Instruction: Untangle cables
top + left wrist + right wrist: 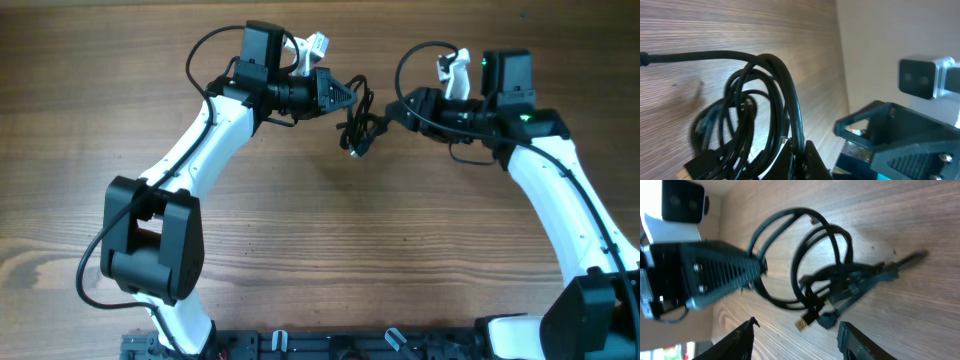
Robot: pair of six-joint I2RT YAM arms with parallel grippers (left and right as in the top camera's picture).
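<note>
The cables (pixel 360 126) are a small knotted bundle of thin black loops, hanging between my two grippers well above the wooden table. My left gripper (pixel 351 94) is shut on one strand at the top of the bundle. In the left wrist view the jaws (pixel 803 156) pinch that strand, with the cables (pixel 752 107) looping to the left. My right gripper (pixel 392 112) is open, just right of the bundle. In the right wrist view its jaws (pixel 797 341) are spread wide and empty, with the cables (pixel 826 280) and a gold-tipped plug (pixel 801 324) ahead of them.
The wooden table (pixel 320 250) fills the overhead view. The left gripper (pixel 715 275) shows in the right wrist view, and the right gripper (pixel 900 137) in the left wrist view. Thicker arm cables loop near each wrist (pixel 205 50).
</note>
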